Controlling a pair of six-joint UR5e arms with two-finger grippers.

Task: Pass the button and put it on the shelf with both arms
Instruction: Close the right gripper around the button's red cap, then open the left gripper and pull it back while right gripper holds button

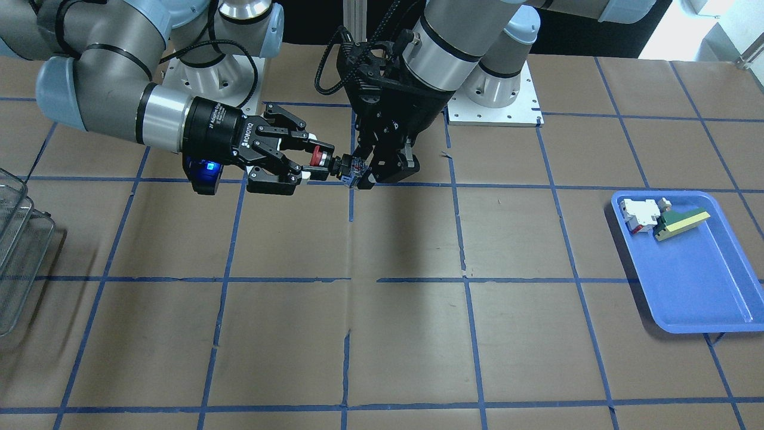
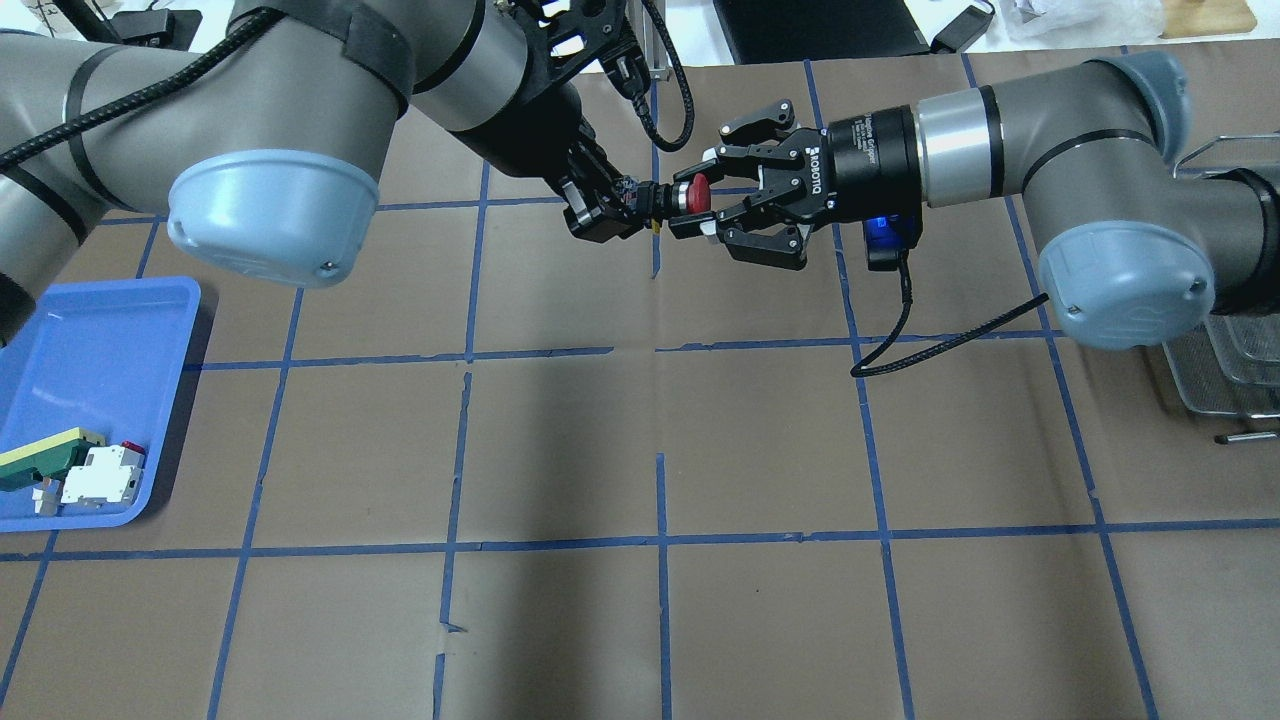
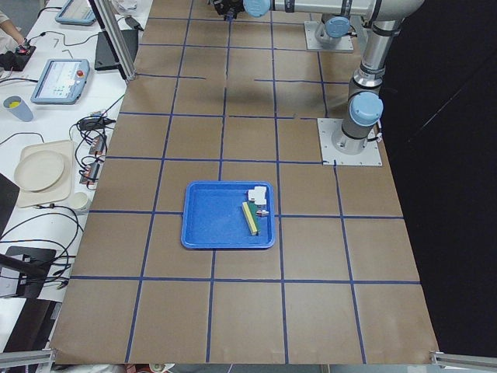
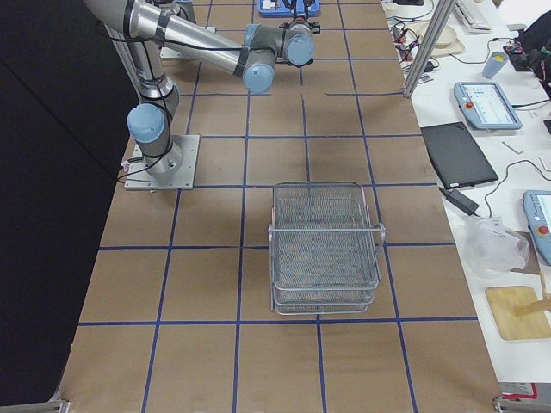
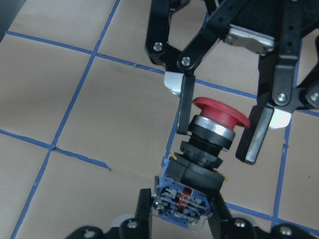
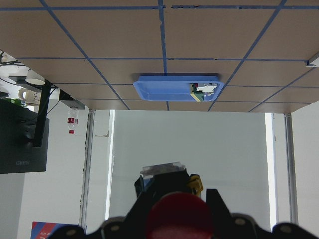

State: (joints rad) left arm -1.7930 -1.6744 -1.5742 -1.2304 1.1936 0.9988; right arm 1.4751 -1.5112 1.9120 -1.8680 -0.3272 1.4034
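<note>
The button (image 1: pixel 325 160) hangs level in the air over the table's far middle, between both grippers. My left gripper (image 1: pixel 364 175) is shut on its bluish-clear rear block (image 5: pixel 182 199); it also shows in the overhead view (image 2: pixel 610 205). My right gripper (image 2: pixel 700 192) is open, and its fingers (image 5: pixel 185 107) straddle the red head (image 5: pixel 222 110) and black body, with a gap on one side. The red head fills the bottom of the right wrist view (image 6: pixel 182 214). The wire-mesh shelf (image 4: pixel 325 245) stands on the table on my right side, far from both grippers.
A blue tray (image 1: pixel 698 280) on my left side holds a white-and-red switch (image 1: pixel 638 215) and a green-and-yellow wedge (image 1: pixel 680 222). The brown table has a grid of blue tape. The shelf's edge shows in the front view (image 1: pixel 15 251).
</note>
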